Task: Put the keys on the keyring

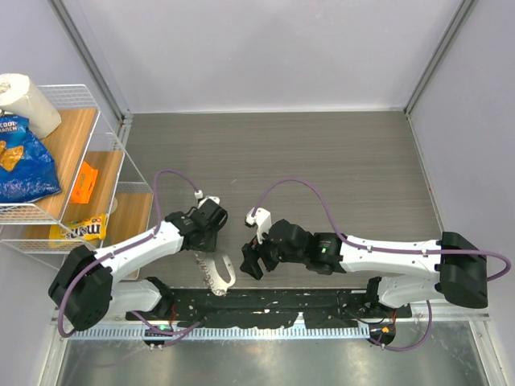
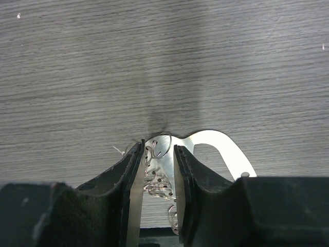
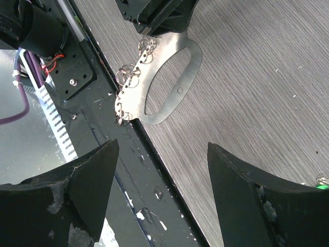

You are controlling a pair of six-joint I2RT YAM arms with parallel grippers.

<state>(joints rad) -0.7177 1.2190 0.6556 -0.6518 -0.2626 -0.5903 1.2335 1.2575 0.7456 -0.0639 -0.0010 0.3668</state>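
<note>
Left gripper point(image 2: 158, 150) jaws stand narrow astride the ringed end of the keyring point(image 2: 218, 143), at the near edge of the table point(image 1: 322, 161); grip unconfirmed. Right gripper point(image 3: 163, 154) gapes wide, empty. Suggest clamping the plate firmly, one ring exposed; green key point(image 3: 321, 184) barely visible.

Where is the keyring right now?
In the top view the keyring lies at the near edge of the table, left of centre, one end under the left gripper.

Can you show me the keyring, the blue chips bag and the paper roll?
Keyring point(image 3: 154, 62): right wrist view, flat metal plate.
Chips bag point(image 1: 28, 165): top view, bag's blue middle.
Paper roll point(image 1: 28, 100): top view, its white side.
</note>
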